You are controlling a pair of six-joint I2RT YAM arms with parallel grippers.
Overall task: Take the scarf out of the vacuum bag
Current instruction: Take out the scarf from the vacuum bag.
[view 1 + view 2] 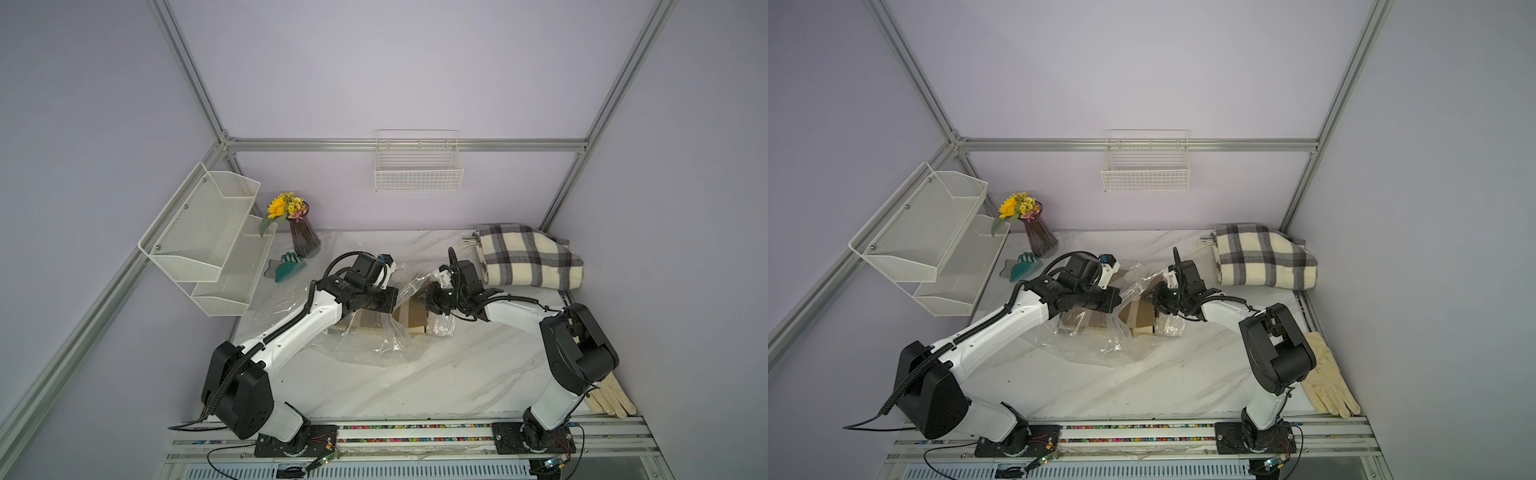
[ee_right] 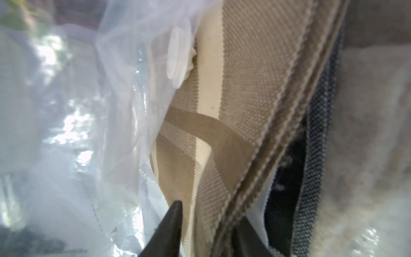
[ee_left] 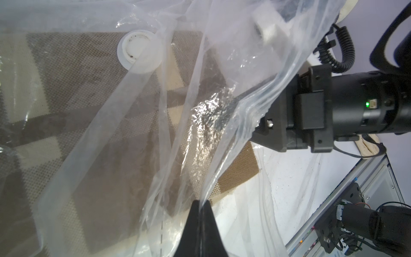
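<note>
The vacuum bag [image 1: 374, 345] lies crumpled in the middle of the marble table [image 1: 436, 382], between the two arms, with the tan-and-cream checked scarf [image 1: 411, 318] still partly inside it. In the left wrist view the left gripper [image 3: 201, 207] has its jaws pressed together on a ridge of the clear film, which runs up taut from the tips. The scarf sits beneath that film and beyond the tips, untouched by them, and the round white valve cap [image 3: 140, 51] rests on the plastic over the fabric further off. In the right wrist view the right gripper [image 2: 210, 220] has its jaws parted, one dark finger [image 2: 173, 222] on the plastic side and the other against the far side of the folded edges. The stacked layers of the scarf [image 2: 233, 111] fill the gap between them, but whether the fingers already press the cloth cannot be told. The valve cap [image 2: 178, 57] stands edge-on just beside the scarf. In both top views the two grippers meet at the bag's raised mouth.
</note>
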